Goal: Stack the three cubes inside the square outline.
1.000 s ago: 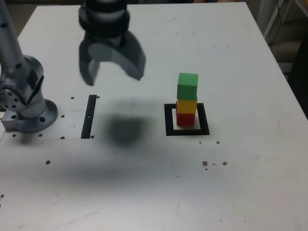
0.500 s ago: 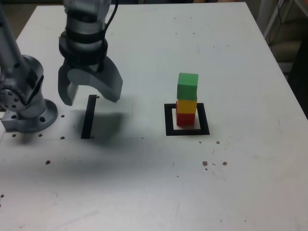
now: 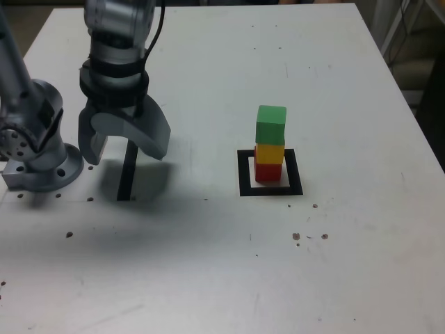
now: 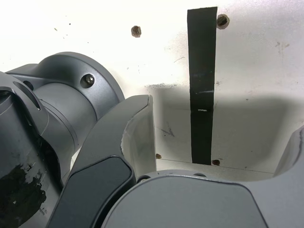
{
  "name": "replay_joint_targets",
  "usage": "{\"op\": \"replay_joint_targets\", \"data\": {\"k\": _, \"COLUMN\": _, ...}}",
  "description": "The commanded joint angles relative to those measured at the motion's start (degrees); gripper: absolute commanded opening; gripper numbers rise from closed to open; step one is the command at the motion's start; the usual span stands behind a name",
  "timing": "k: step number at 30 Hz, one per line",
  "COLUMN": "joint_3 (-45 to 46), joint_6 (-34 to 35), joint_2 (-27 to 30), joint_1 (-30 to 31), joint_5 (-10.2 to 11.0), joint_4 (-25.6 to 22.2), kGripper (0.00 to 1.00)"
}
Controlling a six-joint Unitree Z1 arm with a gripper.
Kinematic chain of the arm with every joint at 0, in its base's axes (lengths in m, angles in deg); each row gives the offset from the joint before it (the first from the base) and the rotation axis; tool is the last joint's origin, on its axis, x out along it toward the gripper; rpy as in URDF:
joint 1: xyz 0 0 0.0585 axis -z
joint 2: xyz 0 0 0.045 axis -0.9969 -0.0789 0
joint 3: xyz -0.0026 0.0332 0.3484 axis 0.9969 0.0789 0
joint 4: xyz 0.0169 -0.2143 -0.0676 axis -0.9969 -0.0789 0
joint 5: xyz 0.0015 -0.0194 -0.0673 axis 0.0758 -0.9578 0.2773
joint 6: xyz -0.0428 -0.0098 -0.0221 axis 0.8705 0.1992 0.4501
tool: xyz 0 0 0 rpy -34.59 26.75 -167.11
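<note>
Exterior view: the open, empty gripper [image 3: 127,158] is easing farther toward this exterior view's left, while the green cube [image 3: 271,125], yellow cube [image 3: 270,154] and red cube [image 3: 268,173] are staying stacked inside the square outline [image 3: 245,174], so the task is looking finished

We find no text, label, brand, number or sign that we can read in either view.
</note>
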Motion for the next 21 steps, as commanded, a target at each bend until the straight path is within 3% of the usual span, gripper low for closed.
{"op": "replay_joint_targets", "data": {"k": 1, "joint_3": 0.06, "joint_6": 0.07, "joint_2": 0.28, "joint_1": -0.11, "joint_5": -0.14, "joint_4": 0.11, "kGripper": 0.99}}
{"op": "replay_joint_targets", "data": {"k": 21, "joint_3": -0.04, "joint_6": 0.07, "joint_2": 0.60, "joint_1": -0.11, "joint_5": -0.23, "joint_4": -0.40, "kGripper": 0.99}}
